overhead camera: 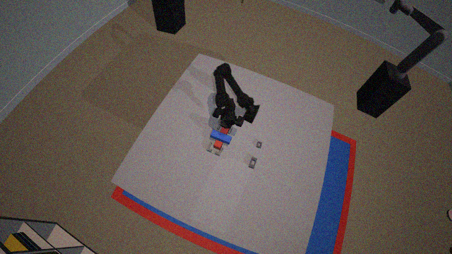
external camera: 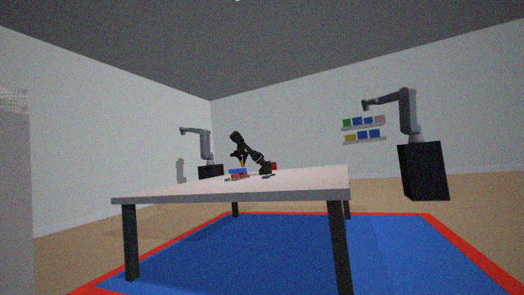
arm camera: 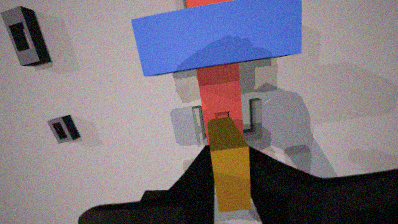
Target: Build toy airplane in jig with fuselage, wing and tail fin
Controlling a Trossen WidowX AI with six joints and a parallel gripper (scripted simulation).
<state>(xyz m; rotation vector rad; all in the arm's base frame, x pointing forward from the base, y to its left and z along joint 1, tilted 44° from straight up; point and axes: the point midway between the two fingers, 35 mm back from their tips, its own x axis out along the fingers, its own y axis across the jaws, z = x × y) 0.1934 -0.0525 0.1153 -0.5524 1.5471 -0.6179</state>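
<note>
The red fuselage [overhead camera: 217, 144] [external camera: 238, 175] [arm camera: 220, 92] lies in the cradle [arm camera: 256, 112], apparently flat. The blue wing [overhead camera: 221, 137] [external camera: 237, 170] [arm camera: 225, 40] sits across its top; its tab is hidden. My gripper [external camera: 242, 159] [arm camera: 222, 148] is shut on the yellow tail fin [external camera: 242, 163] [arm camera: 231, 177]. In the wrist view the fin's lower end appears just beside the small tail socket [arm camera: 222, 115], over the fuselage's tail end. In the exterior view the fin is above the fuselage, apart from it. The fin's tab is not visible.
Two small grey holders stand on the table to the side: the larger one [overhead camera: 251, 166] [arm camera: 39, 37] and the smaller one [arm camera: 71, 127]. My arm's base [overhead camera: 251, 113] [external camera: 265, 168] stands on the table [overhead camera: 282, 197] behind the cradle.
</note>
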